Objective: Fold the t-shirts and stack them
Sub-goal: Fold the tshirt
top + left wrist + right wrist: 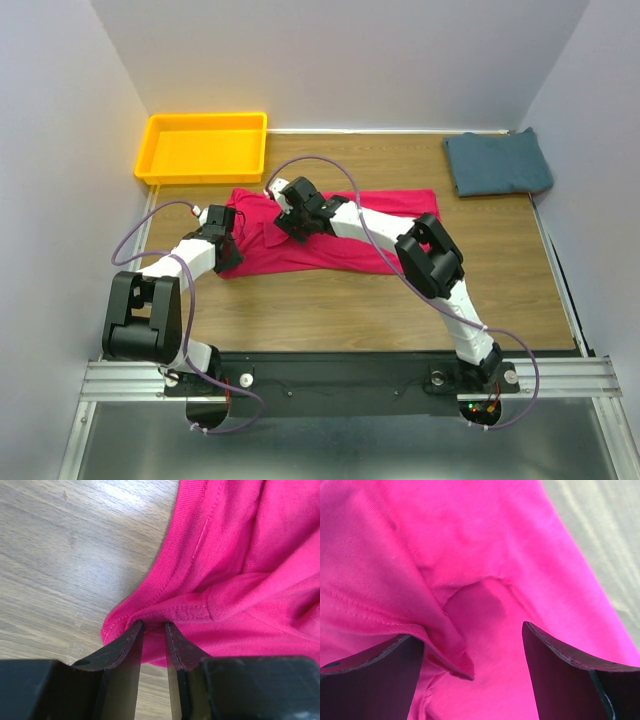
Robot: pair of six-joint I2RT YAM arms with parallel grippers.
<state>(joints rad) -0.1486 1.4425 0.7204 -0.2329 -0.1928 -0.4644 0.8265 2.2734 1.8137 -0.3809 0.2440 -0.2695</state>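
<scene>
The crimson-pink t-shirt (350,240) lies spread across the middle of the table, partly folded. Its left edge bunches between the fingertips of my left gripper (153,625), which is shut on that hem; in the top view the left gripper (228,250) sits at the shirt's left end. My right gripper (288,222) hovers over the shirt's upper left part, and its jaws (470,630) stand wide open just above the cloth, a loose folded hem (445,655) beside the left finger. The teal-blue t-shirt (497,163) rests folded at the back right corner.
A yellow plastic tray (205,147) stands at the back left, just behind the pink shirt. Walls close in the table on three sides. Bare wood (380,305) shows in front of the shirt.
</scene>
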